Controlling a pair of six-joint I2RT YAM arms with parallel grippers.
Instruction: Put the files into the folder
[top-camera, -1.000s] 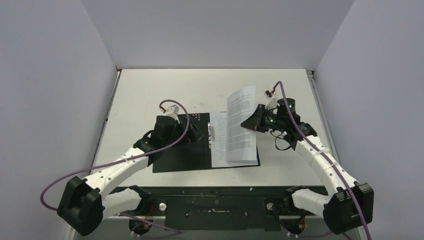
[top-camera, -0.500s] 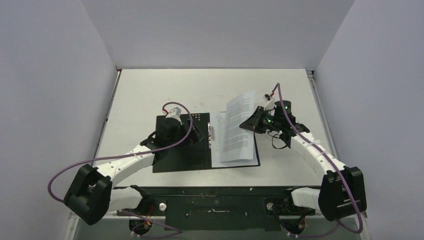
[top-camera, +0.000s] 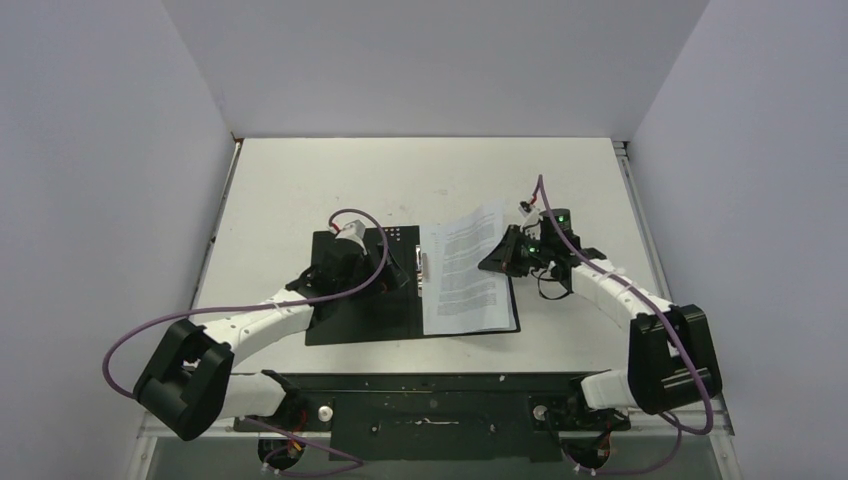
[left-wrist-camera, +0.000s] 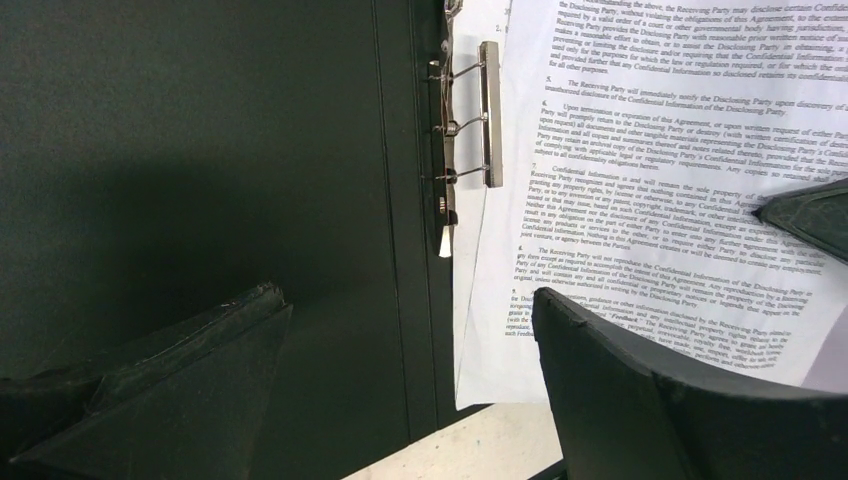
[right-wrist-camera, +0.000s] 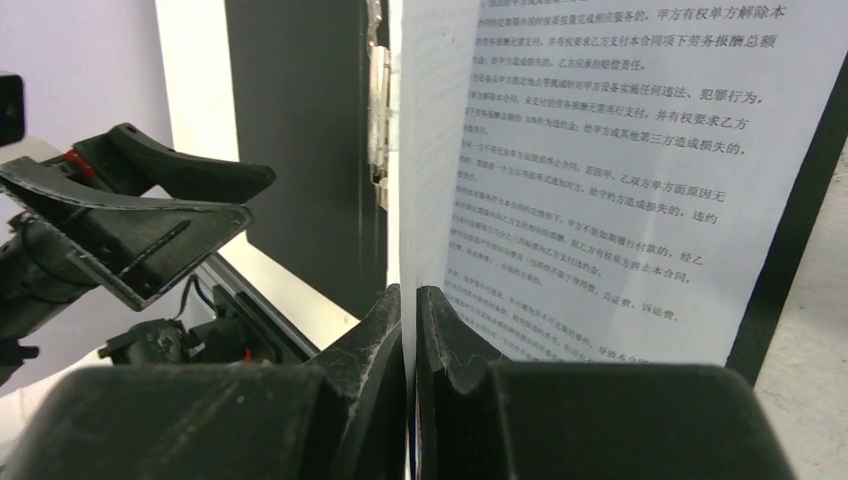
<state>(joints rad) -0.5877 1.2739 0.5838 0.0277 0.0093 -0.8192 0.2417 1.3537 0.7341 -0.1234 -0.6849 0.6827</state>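
The folder (top-camera: 350, 315) lies open on the table, black inside up, with its metal spine clip (top-camera: 420, 268) in the middle. The files (top-camera: 462, 290) are white printed sheets on the folder's right half. My right gripper (top-camera: 494, 262) is shut on the right edge of the top sheet (right-wrist-camera: 600, 180), holding that edge raised; the pinch shows in the right wrist view (right-wrist-camera: 410, 296). My left gripper (top-camera: 388, 268) is open and empty, low over the folder's left half (left-wrist-camera: 200, 150) next to the clip (left-wrist-camera: 488, 115). The sheets (left-wrist-camera: 650, 190) reach the clip.
The grey table (top-camera: 300, 185) is walled on the left, back and right. A black mounting plate (top-camera: 430, 420) with the arm bases runs along the near edge. My left gripper shows in the right wrist view (right-wrist-camera: 140, 225).
My right gripper has moved down, lowering the raised sheet toward the folder's right half. My left arm has come down slightly.
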